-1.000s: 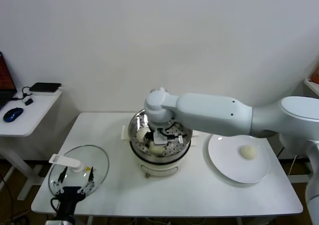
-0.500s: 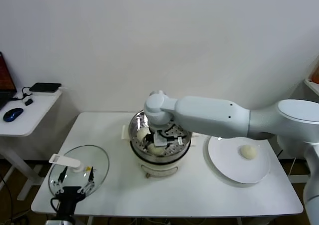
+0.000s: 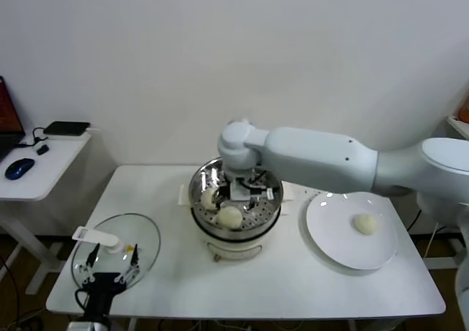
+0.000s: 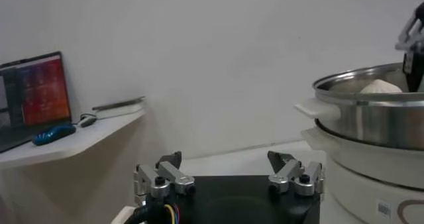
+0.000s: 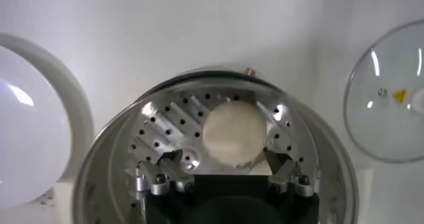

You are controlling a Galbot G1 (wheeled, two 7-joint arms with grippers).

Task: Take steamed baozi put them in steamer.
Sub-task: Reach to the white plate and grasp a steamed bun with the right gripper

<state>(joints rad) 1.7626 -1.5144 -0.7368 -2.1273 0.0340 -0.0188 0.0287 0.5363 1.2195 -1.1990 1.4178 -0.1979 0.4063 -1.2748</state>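
Right hand (image 5: 222, 169) open above baozi (image 5: 233, 133), steamer (image 3: 272, 208) interior partly hidden

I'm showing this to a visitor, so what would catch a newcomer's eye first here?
The big white right arm reaching across the table, its open right gripper over the shiny steamer at the centre. A bun lies free on the steamer's holed floor between the fingers. One more bun sits alone on the white plate to the right.

White table (image 3: 183, 280) carries steamer (image 3: 236, 232) centre, glass lid (image 3: 117, 250) left, white plate (image 3: 352, 236) right.
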